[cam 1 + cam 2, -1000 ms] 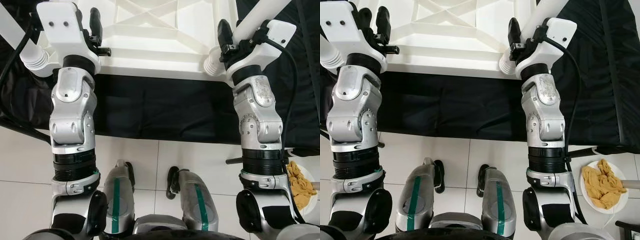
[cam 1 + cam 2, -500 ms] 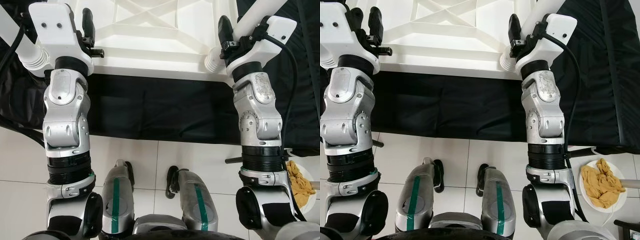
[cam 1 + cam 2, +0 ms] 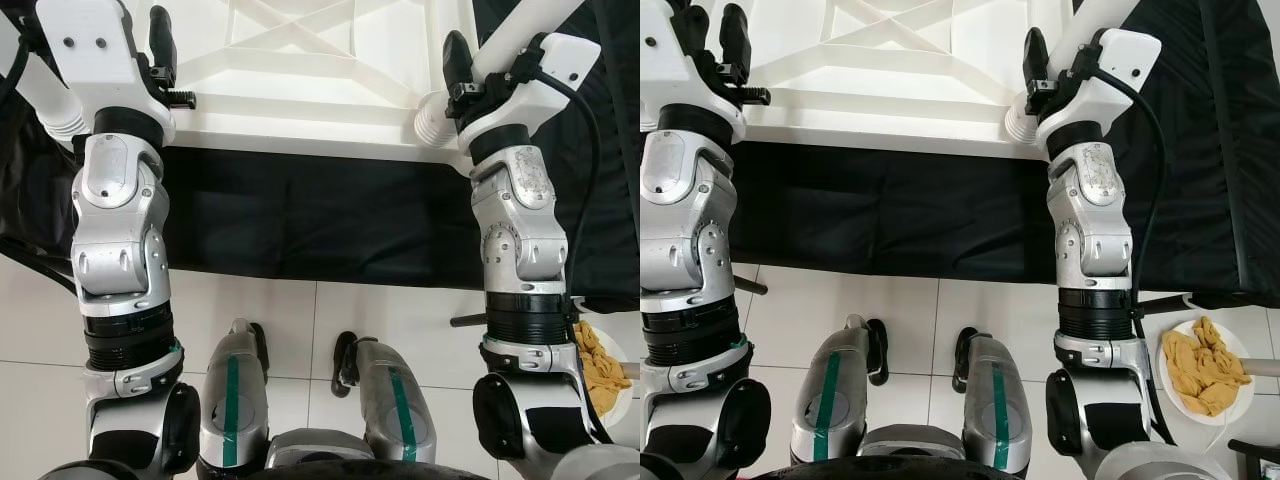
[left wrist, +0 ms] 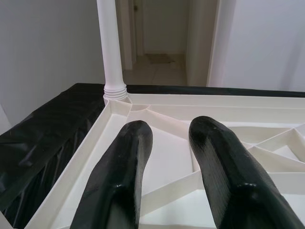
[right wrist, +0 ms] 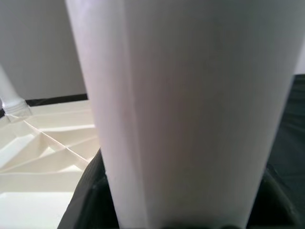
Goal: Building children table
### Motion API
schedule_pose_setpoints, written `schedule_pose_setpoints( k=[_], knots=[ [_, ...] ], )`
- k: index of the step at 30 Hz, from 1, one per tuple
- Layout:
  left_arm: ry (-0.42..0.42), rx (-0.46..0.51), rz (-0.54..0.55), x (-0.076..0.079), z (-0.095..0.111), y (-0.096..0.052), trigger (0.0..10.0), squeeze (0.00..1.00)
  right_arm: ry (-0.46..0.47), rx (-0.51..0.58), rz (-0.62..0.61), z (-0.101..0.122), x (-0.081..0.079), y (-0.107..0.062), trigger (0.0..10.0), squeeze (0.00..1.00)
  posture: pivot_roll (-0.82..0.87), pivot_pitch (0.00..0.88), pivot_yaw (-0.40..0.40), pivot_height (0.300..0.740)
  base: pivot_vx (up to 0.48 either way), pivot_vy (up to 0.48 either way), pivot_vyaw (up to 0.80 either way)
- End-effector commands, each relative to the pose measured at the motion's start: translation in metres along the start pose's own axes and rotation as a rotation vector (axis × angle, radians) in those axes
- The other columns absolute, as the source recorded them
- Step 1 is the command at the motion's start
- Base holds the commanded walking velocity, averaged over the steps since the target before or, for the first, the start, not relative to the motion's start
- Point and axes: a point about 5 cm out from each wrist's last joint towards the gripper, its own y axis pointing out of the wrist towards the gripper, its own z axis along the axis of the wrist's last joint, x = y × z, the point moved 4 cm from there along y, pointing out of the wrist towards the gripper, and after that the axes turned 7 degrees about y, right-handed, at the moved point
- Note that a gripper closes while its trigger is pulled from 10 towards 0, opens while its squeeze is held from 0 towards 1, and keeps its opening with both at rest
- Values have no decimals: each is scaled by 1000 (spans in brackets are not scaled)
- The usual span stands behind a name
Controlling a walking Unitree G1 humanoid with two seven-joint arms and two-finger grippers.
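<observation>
White tabletop [image 3: 320, 70] lying upside down on a black sheet [image 3: 320, 215], ribbed underside facing up. Right gripper [image 3: 470, 75] at the tabletop's near right corner, fingers closed around a white leg [image 3: 515, 35] set in the corner socket. Left gripper [image 4: 169, 157] over the near left edge of the tabletop, fingers [image 4: 126, 167] apart and holding nothing. Another white leg [image 4: 112, 52] standing upright in the tabletop's far corner. Crumpled yellow cloth on a round white base on the tiled floor [image 3: 940, 320], well apart from the tabletop.
</observation>
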Motion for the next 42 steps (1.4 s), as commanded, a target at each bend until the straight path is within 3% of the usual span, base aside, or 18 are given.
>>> schedule_pose_setpoints(
  k=[1, 8, 13, 19, 27, 34, 39, 41, 42],
  knots=[
    [-13, 6, 19, 1, 4, 4, 10000, 0, -16, 29, -16, 6, 7, -2, 10000, 0, 83, 148, 3, 740, 0, 0, 0],
    [2, 15, -35, 15, 6, 19, 10000, 0, -33, 48, -63, 13, 23, -2, 10000, 0, 23, 143, 27, 740, 0, 0, 0],
    [-59, 37, -100, 25, 7, 29, 10000, 0, -95, 65, -94, 19, 38, -5, 10000, 0, -23, 117, 52, 740, 0, 0, 0],
    [-42, 28, -134, 35, 6, 36, 10000, 0, -139, 82, -100, 24, 43, -6, 10000, 0, -37, 105, 75, 740, 0, 0, 0],
    [-39, 33, -144, 42, 6, 37, 10000, 0, -138, 93, -97, 24, 41, -4, 10000, 0, -34, 92, 65, 740, 0, 0, 0],
    [-43, 37, -235, 62, 1, 27, 10000, 0, -145, 100, -61, 30, 35, 2, 10000, 0, -31, 93, -7, 740, 0, 0, 0],
    [-44, 47, -240, 59, 0, 25, 10000, 0, -150, 95, -50, 29, 33, 4, 10000, 0, -24, 97, -15, 740, 0, 0, 0],
    [-51, 19, -178, 44, -6, 29, 10000, 0, -143, 87, -31, 26, 27, 8, 10000, 0, 2, 105, -25, 740, 0, 0, 0],
    [-51, 19, -178, 44, -6, 29, 10000, 0, -143, 87, -31, 26, 27, 8, 10000, 0, 2, 105, -25, 740, 0, 0, 0]
  ],
)
